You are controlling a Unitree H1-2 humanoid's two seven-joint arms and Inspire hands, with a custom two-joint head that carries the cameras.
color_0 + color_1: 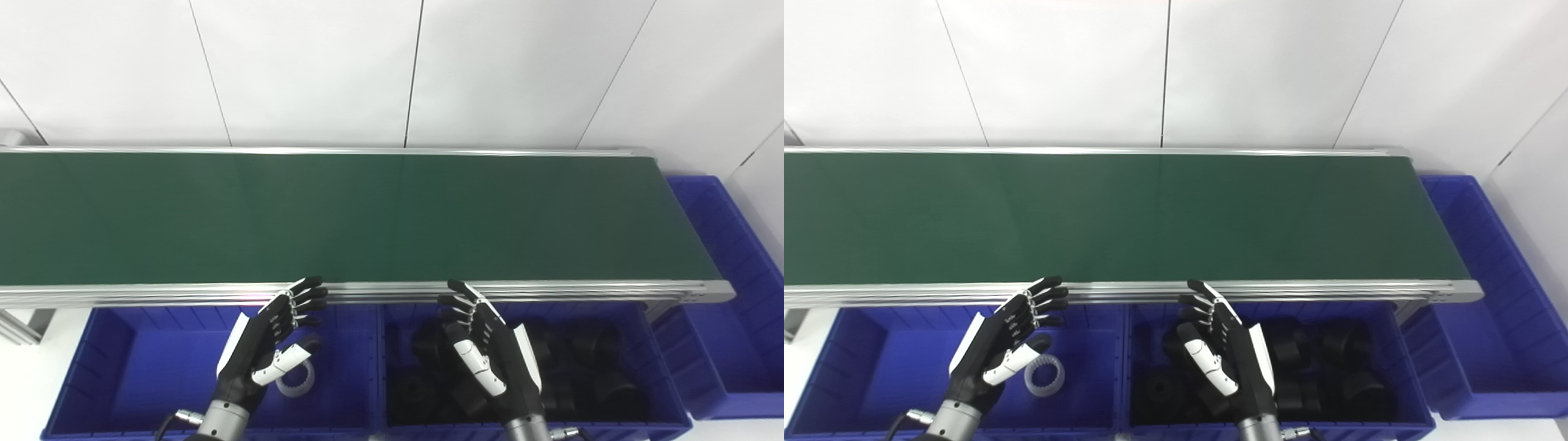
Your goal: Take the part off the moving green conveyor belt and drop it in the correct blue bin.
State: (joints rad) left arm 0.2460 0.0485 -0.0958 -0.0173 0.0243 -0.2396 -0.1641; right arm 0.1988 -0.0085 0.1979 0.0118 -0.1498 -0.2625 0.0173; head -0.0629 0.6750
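The green conveyor belt runs across the view and carries no part. My left hand is open and empty, hovering over the left blue bin, which holds one white ring part. My right hand is open and empty, over the middle blue bin, which holds several black round parts. Both hands have their fingertips near the belt's front rail.
The belt's aluminium front rail runs just above the bins. A third blue bin stands at the belt's right end. A white wall lies behind the belt.
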